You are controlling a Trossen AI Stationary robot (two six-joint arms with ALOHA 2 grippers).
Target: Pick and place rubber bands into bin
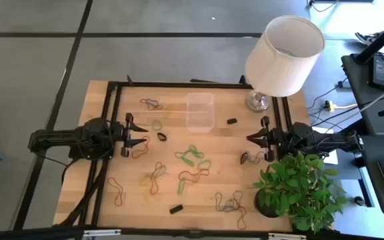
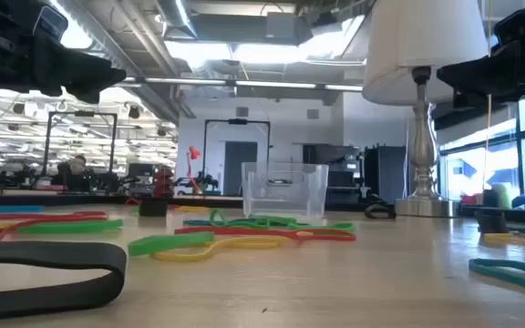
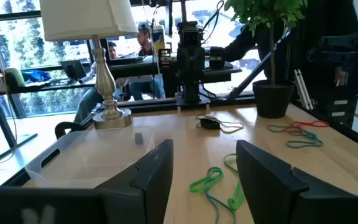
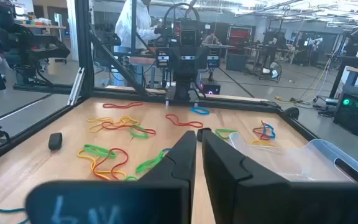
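Rubber bands in red, green, orange and blue-grey lie scattered flat on the wooden table; a green and red cluster [image 1: 192, 160] sits mid-table and a blue-grey one [image 1: 231, 202] near the front. The clear bin [image 1: 200, 110] stands on its base at the far middle and also shows in the low view [image 2: 285, 193]. My left gripper [image 1: 144, 133] hovers open at the table's left, pointing level toward the right, with green bands [image 3: 211, 182] ahead of its fingers. My right gripper [image 1: 249, 137] hovers at the right, shut, pointing left, with nothing between its fingers [image 4: 199, 158].
A white-shaded lamp [image 1: 282, 57] stands at the far right corner. A potted plant [image 1: 299, 190] fills the near right. Small black blocks [image 1: 232, 121] [image 1: 176, 209] and a black band [image 1: 161, 137] lie among the bands. A dark frame [image 1: 115, 100] edges the table.
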